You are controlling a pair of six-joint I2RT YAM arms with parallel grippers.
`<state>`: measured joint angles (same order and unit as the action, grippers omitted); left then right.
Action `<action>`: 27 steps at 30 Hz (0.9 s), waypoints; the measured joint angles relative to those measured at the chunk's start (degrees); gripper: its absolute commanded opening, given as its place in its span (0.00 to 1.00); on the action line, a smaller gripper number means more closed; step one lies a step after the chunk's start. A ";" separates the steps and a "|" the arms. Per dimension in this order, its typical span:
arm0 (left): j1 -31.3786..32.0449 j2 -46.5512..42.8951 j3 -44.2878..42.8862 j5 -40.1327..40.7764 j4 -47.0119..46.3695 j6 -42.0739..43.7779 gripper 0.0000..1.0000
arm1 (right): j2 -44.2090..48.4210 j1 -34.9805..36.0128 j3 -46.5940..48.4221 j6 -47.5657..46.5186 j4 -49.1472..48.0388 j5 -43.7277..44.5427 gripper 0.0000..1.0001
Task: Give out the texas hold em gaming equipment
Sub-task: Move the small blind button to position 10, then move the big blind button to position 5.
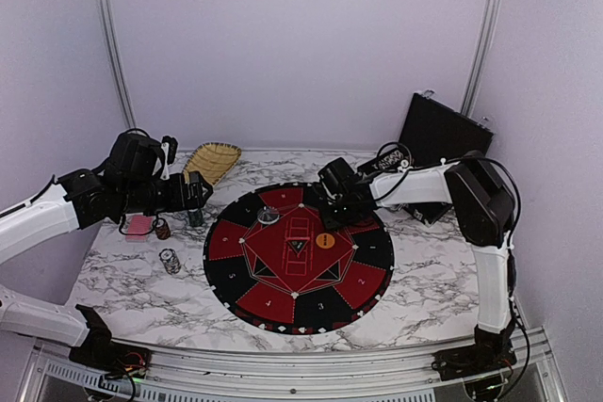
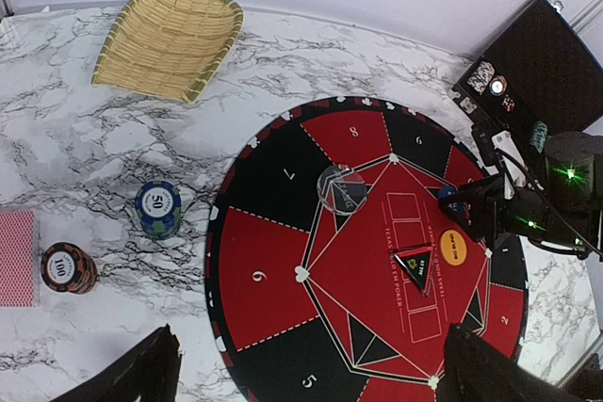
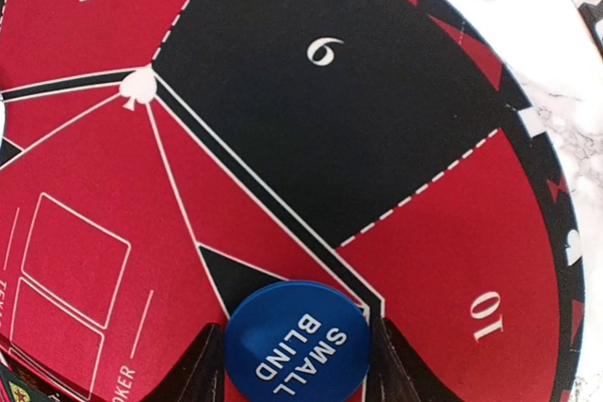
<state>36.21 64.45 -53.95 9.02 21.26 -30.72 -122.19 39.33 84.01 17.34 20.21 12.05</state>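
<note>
Cards (image 2: 16, 258): on the table (image 2: 113, 157) at the far left, face down, just beside the 100 stack. I judge them thin, light and bendy. Lying flat, they offer no edge to pinch from above, so I would take them across the long edges. I cannot tell how many there are.
100 stack (image 2: 68, 268): upright on the table. Likely stiff and fairly dense, but the chips can shear apart. Best hold is low, across the diameter.
50 stack (image 2: 158, 209): upright between the 100 stack and the mat (image 2: 259, 275), apart from both. It should handle the same way, with the pads square to the ribbed edge.
Left gripper (image 1: 195, 202): mine, released, jaws spread wide, nothing in it. It hovers over the table just left of the mat.
Clear disc (image 2: 341, 187): flat on the mat. Probably light, rigid and slick. The only hold is the rim.
Orange disc (image 2: 453, 248): flat on the mat's red centre, near the black triangle. Same handling.
Blue disc (image 3: 297, 338): marked SMALL BLIND, on the mat's right side by the wedge marked 10. Smooth and thin, it may squirt out if squeezed off-centre.
Right gripper (image 3: 294, 378): mine, clenched on the blue disc, fingers (image 3: 388, 364) on opposite rim points. I cannot tell whether the disc is lifted clear of the mat.
</note>
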 measured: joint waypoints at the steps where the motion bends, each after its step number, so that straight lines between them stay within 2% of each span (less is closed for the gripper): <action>1: 0.00 0.00 0.00 0.00 0.00 0.00 0.99 | 0.00 -0.11 0.02 0.00 0.00 0.00 0.45; 8: 0.00 0.00 0.00 0.00 0.00 0.00 0.99 | -0.28 -0.96 0.63 -0.26 0.42 0.00 0.46; 20: 0.00 0.00 0.00 0.00 0.00 0.00 0.99 | -0.48 -1.40 1.11 -1.05 1.09 -0.37 0.68; 27: 0.00 0.00 0.00 0.00 0.00 0.00 0.99 | 0.74 -1.44 1.25 -1.31 3.04 -1.18 0.68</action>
<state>36.21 64.45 -53.95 9.02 21.26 -30.72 -121.45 37.89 85.25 16.03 23.24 10.87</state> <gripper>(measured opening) 0.989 0.686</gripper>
